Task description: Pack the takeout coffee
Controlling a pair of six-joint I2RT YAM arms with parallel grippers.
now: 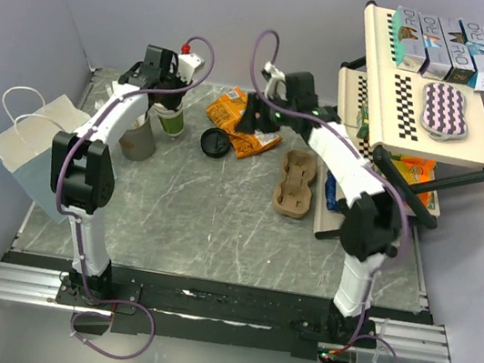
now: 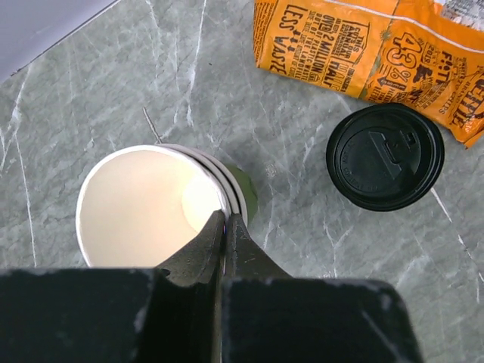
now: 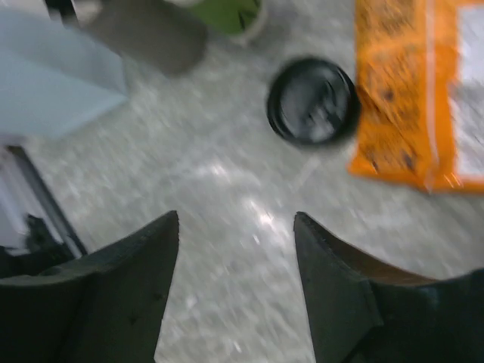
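So here's what we've got. The takeout coffee (image 2: 384, 156) lid lies on the grey marbled table (image 1: 217, 224), a little above the middle of the overhead view. It's round black plastic, slightly glossy, with a raised sip tab moulded in. Neither arm touches it. In the left wrist view it sits at the right of the frame, just below a crinkly orange snack bag (image 2: 363, 53). We can't tell whether the two touch.

The left gripper (image 2: 224, 227) is pinched tight on the rim of the lidless cup (image 2: 136, 208), up in the upper left of the overhead view. The cup wall runs between the two dark fingertips. It's a paper cup, smooth cream-white inside, with a sliver of green showing down its outer side. The rim reads as a doubled line on the right. A plain grey cup (image 1: 138, 139) stands just beside it, toward the lower left.

The right gripper (image 3: 236, 218) hangs over bare table with its jaws spread wide and nothing between them. That view is pretty blurry, but the black lid shows at the upper middle, well clear of the fingertips.

Also on the table are a brown moulded-pulp cup carrier (image 1: 295, 183) right of centre and a pale paper bag (image 1: 30, 153) with thin loop handles at the left edge.
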